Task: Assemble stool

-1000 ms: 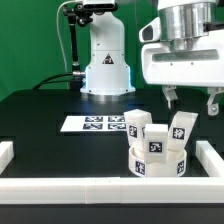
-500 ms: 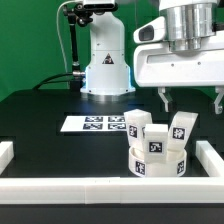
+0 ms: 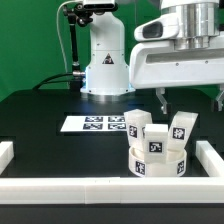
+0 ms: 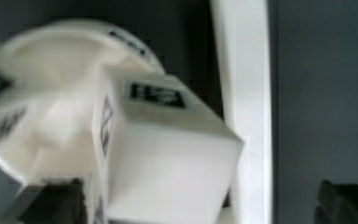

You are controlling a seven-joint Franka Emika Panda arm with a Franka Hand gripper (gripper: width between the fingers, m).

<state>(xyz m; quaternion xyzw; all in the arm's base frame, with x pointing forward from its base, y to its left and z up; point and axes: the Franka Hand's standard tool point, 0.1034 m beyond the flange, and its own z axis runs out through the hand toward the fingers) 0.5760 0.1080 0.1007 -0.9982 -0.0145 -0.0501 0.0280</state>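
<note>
The stool stands upside down at the exterior view's right. Its round white seat [image 3: 160, 158] lies flat, and three tagged block legs [image 3: 158, 134] stand up from it. My gripper [image 3: 192, 97] hangs above the legs, clear of them, its dark fingers [image 3: 163, 98] spread wide with nothing between them. The wrist view is blurred. It looks down on the seat [image 4: 43, 110] and one tagged leg [image 4: 158, 130], with my gripper [image 4: 206, 205] open and a fingertip [image 4: 60, 205] at each lower corner.
The marker board [image 3: 93, 124] lies flat behind the stool. White border rails run along the table's front [image 3: 100, 189], the exterior view's left [image 3: 5, 152] and right [image 3: 211, 156], and one rail [image 4: 247, 70] shows beside the leg. The robot's base [image 3: 105, 70] stands at the back.
My gripper has kept its place above the stool. It has stayed open. The stool has not moved.
</note>
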